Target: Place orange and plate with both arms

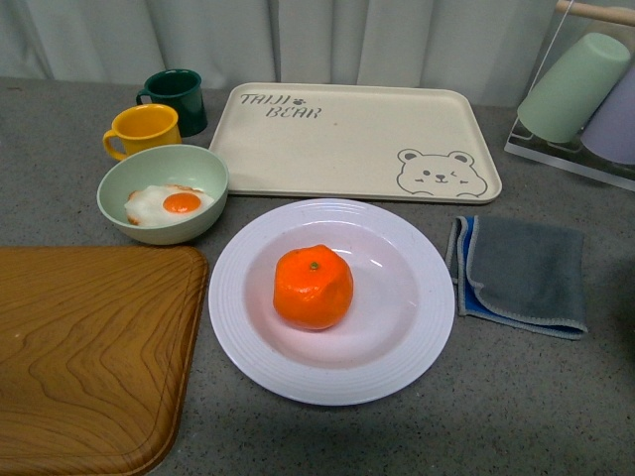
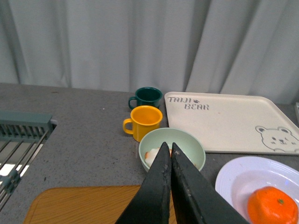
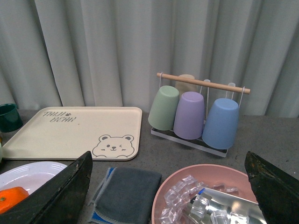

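The orange (image 1: 314, 287) sits in the middle of the white plate (image 1: 407, 347) on the grey table, front centre. Neither arm shows in the front view. In the left wrist view my left gripper (image 2: 168, 147) is shut and empty, its fingers pressed together and pointing toward the pale green bowl (image 2: 187, 141); the orange (image 2: 273, 206) and plate (image 2: 233, 179) lie off to one side. In the right wrist view my right gripper (image 3: 170, 163) is open wide and empty, well apart from the plate (image 3: 28, 170) and the orange (image 3: 11, 198) at the picture's edge.
A beige bear tray (image 1: 347, 139) lies behind the plate. The green bowl with a fried egg (image 1: 164, 193), a yellow mug (image 1: 146, 129) and a dark green mug (image 1: 179, 97) stand at back left. A wooden board (image 1: 84, 347) lies left, a grey cloth (image 1: 524, 273) right. A cup rack (image 3: 198, 112) and a pink bowl of ice (image 3: 205, 196) are further right.
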You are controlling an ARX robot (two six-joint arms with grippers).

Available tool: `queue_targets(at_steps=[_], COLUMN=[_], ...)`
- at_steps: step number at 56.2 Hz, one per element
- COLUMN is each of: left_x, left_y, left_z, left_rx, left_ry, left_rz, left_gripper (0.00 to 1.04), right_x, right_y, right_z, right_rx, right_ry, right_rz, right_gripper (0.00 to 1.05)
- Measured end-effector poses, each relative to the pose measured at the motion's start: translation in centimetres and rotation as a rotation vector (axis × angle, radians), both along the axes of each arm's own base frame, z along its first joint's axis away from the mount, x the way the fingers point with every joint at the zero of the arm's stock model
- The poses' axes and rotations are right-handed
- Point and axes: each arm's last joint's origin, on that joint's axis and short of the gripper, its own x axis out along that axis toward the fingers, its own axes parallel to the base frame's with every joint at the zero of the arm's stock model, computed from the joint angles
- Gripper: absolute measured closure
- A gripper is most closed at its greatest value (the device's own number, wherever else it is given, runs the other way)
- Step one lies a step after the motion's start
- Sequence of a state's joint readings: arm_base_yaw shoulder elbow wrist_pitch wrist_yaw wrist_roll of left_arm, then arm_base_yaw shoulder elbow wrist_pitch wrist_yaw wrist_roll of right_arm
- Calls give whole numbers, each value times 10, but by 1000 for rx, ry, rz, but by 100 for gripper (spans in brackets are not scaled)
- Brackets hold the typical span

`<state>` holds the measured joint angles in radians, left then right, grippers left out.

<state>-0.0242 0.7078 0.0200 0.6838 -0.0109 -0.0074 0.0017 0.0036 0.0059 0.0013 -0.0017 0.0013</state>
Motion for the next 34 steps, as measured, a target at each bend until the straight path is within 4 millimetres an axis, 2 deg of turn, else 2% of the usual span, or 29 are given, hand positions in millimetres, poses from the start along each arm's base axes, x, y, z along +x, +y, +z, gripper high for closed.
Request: queue_targets(at_steps=[34], left_x=[-24], left_y=[3], left_z=[8], left_rx=[0], left_ry=[-26], left_rz=[11], left_gripper=[101], right_x=[0], right_y=[0], right_z=[0], right_rx=[0], right_ry=[0], right_rz=[0], right_gripper=[9])
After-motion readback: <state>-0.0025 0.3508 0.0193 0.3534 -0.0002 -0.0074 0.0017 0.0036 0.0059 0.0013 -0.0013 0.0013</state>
